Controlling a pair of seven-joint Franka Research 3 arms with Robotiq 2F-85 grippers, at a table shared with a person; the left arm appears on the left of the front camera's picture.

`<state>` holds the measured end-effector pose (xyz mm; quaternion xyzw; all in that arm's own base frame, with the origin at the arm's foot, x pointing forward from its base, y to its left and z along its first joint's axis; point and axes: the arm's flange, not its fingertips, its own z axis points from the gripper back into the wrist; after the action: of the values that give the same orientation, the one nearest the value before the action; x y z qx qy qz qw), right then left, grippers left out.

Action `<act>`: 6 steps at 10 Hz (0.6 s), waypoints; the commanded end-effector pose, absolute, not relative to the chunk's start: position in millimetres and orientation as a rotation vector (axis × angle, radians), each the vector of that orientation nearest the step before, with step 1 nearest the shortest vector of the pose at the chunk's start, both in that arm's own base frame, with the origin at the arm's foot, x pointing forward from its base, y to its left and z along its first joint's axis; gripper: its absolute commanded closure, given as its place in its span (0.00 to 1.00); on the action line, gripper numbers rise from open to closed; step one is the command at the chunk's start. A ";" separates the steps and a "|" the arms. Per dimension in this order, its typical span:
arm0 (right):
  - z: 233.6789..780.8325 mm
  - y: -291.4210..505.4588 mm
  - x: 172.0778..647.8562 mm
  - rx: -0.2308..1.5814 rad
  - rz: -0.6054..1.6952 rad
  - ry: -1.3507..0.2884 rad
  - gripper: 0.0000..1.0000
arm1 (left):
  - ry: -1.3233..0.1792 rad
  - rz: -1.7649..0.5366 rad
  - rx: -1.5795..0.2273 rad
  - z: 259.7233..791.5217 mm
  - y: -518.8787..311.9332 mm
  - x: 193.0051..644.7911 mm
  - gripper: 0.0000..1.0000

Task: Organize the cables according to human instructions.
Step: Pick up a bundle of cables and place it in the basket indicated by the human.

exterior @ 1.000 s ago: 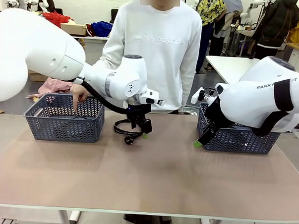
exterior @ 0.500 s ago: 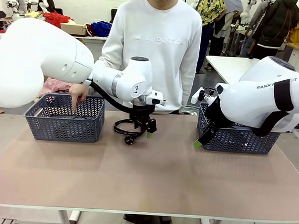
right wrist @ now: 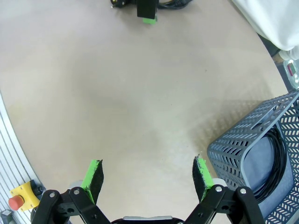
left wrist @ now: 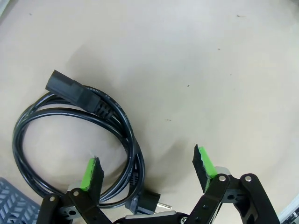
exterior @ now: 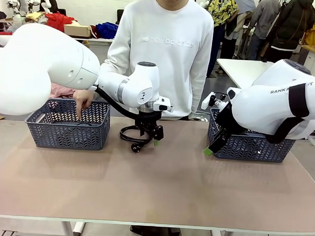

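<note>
Left arm (exterior: pixel 146 129) nearer coiled cable (exterior: pixel 130 133)

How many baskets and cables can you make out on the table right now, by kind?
Grey baskets: 2, the left basket the person's hand points into, and the right basket.
Black cables: 2 clearly seen, the coiled cable on the table under the left arm, and a cable in the right basket.
Total: 4.

A coiled black cable (left wrist: pixel 74 140) lies flat on the table; another (right wrist: pixel 275 161) sits in a basket.
</note>
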<state>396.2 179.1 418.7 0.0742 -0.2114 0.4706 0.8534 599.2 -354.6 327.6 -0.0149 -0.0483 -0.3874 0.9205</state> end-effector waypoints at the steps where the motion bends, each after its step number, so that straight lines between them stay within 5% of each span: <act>1: 420.3 178.9 397.4 0.148 0.990 -0.444 0.00 | -0.098 -0.768 -0.015 325.4 -355.2 606.4 0.00; 6: 420.3 178.9 397.4 0.148 0.990 -0.444 0.00 | -0.096 -0.770 -0.032 323.0 -353.4 610.2 0.00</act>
<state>396.2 179.1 418.7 0.0742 -0.2114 0.4706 0.8534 607.5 -354.9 321.3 -0.0176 -0.0488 -0.3837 0.9220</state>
